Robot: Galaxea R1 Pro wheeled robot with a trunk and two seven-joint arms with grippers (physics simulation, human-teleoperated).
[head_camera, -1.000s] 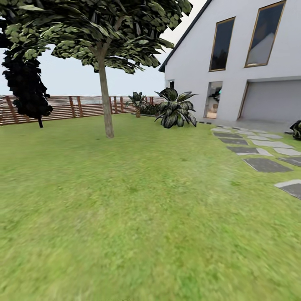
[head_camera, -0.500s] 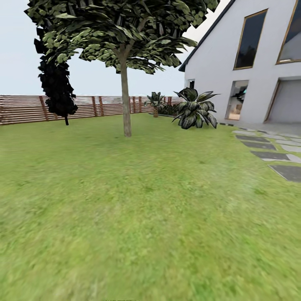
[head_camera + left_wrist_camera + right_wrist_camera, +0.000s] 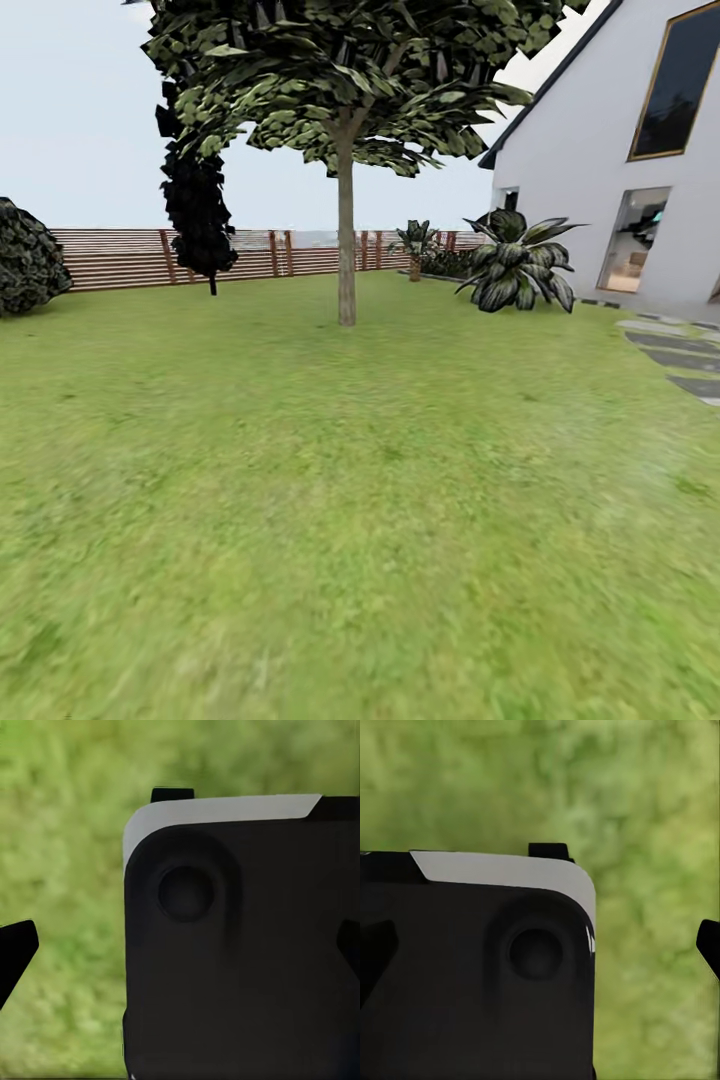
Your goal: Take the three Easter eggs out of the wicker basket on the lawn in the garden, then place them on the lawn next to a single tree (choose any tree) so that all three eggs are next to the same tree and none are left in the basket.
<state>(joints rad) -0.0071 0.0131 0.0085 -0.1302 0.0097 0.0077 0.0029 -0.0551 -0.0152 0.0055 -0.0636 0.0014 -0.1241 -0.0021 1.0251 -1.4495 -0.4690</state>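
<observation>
View has swung left: tree [image 3: 346,240] now centred on the lawn [image 3: 360,520] — basket and eggs unsighted, search continues. Both grippers' state — open, empty.

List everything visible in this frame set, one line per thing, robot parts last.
lawn: one, mottled green, fills the foreground of the head view.
tree: one, pale grey-beige trunk, dark green leaves, mid-lawn.
dark tree: one, nearly black, by the fence.
fence: one, brown horizontal slats, along the far edge.
bush: one, dark, far left.
leafy plants: two, dark green, near the house.
house: one, white, right side.
stepping stones: several, grey, right edge.
left gripper: black tips at the wrist view's edges, jaws apart.
right gripper: likewise, jaws apart.
robot body: dark with a pale edge, in both wrist views.
</observation>
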